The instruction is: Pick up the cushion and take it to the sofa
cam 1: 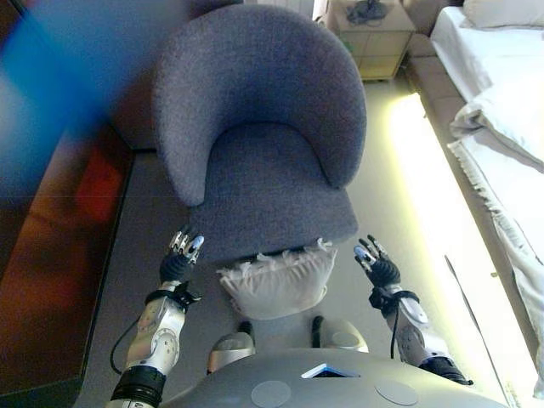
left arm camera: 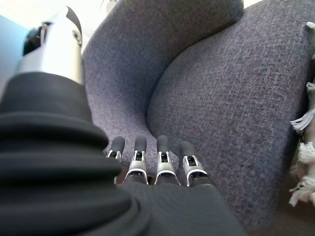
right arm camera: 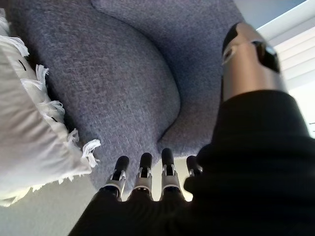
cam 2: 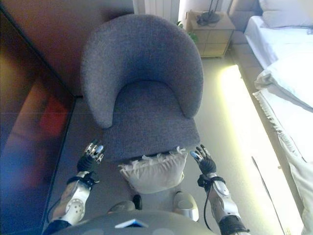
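Note:
A white fringed cushion (cam 1: 276, 282) leans against the front of the grey armchair's seat (cam 1: 272, 200), resting low by the floor. My left hand (cam 1: 181, 255) hovers to the cushion's left, fingers straight and open, apart from it. On the cushion's right, my right hand (cam 1: 376, 262) is also open and holds nothing. In the left wrist view the fingers (left arm camera: 162, 157) point at the seat, with the cushion's fringe (left arm camera: 302, 162) at the edge. The right wrist view shows the cushion (right arm camera: 24, 132) beside my straight fingers (right arm camera: 142, 172).
A dark wooden cabinet (cam 1: 51, 255) runs along the left. A bed with white bedding (cam 1: 501, 127) stands at the right, a light nightstand (cam 1: 374, 38) behind the chair. Bare floor (cam 1: 416, 204) lies between chair and bed.

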You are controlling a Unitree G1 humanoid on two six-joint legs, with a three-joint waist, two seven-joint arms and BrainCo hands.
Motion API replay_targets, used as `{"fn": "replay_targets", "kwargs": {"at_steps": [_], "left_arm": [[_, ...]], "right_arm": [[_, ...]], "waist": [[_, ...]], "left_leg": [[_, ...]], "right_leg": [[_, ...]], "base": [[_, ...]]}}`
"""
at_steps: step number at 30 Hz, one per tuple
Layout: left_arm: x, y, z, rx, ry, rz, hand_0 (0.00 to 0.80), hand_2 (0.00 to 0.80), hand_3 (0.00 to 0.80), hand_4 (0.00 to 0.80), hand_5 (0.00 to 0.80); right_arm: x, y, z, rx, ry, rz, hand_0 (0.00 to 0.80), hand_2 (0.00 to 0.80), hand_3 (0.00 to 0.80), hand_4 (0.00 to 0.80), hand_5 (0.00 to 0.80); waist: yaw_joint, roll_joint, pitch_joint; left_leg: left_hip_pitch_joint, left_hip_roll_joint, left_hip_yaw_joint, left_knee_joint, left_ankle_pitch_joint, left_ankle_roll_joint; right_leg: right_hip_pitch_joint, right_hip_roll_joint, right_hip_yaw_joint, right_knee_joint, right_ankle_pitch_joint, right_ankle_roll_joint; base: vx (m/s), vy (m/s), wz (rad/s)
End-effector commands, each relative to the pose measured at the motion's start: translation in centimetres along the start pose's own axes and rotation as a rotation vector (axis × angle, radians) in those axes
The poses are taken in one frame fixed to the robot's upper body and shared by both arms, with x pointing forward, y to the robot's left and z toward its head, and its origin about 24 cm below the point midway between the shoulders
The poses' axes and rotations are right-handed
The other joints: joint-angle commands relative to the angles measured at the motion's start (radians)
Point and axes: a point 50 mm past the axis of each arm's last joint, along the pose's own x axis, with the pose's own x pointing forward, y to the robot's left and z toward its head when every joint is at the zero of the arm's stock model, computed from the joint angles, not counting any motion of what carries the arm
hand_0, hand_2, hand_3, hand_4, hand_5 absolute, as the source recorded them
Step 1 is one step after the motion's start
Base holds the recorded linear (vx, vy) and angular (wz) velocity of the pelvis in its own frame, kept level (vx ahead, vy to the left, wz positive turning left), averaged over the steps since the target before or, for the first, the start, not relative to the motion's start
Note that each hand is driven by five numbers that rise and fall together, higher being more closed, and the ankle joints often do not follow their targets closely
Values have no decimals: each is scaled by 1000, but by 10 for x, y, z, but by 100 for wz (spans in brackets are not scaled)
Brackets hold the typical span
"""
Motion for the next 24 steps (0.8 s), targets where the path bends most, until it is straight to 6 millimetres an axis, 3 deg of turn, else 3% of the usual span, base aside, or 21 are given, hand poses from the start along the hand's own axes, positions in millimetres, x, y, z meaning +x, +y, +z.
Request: {"fn": "replay_targets", "kwargs": {"at_steps": [1, 4, 7, 12, 18, 24], "left_arm": [[8, 6, 32, 64, -115, -15, 0, 0, 0, 0, 0], [14, 4, 39, 107, -139, -13, 0, 0, 0, 0, 0], [13, 5, 39, 123, -141, -10, 0, 0, 0, 0, 0], [7, 1, 27, 95, -109, -16, 0, 0, 0, 0, 0], [8, -6, 21, 93, -79, -63, 0, 0, 0, 0, 0], [11, -14, 20, 164, -79, -64, 0, 0, 0, 0, 0]], "right_arm": [[-4, 4, 7, -16, -57, 28, 0, 0, 0, 0, 0], [1, 6, 16, -41, -78, 51, 0, 0, 0, 0, 0], [6, 12, 24, -55, -72, 84, 0, 0, 0, 0, 0], [2, 11, 23, -94, -62, 89, 0, 0, 0, 0, 0], [2, 9, 33, -105, -138, 61, 0, 0, 0, 0, 0], [8, 20, 40, -168, -167, 55, 0, 0, 0, 0, 0]], "waist": [[-15, -21, -11], [-20, -28, 1], [-9, -31, 3], [4, -38, -14], [-2, -20, -32], [2, 6, -50]], "left_leg": [[-80, 7, -39, 96, -54, 21], [-74, 35, -37, 110, -70, -8], [-73, 86, -38, 121, -65, -29], [-88, 124, -34, 145, -43, -49], [-64, 134, 20, 85, -4, -58], [-25, 123, -4, 0, 14, -62]], "right_leg": [[18, -85, 1, -17, 198, 73], [22, -108, 17, -147, 229, 96], [46, -100, 15, -171, 187, 115], [93, -73, -18, -190, 145, 97], [137, -59, -93, -216, 133, 85], [148, -47, -104, -254, 141, 82]], "base": [[166, -158, -12], [154, -214, 0], [154, -242, 13], [103, -125, 25], [36, -12, 36], [22, 34, 15]]}}
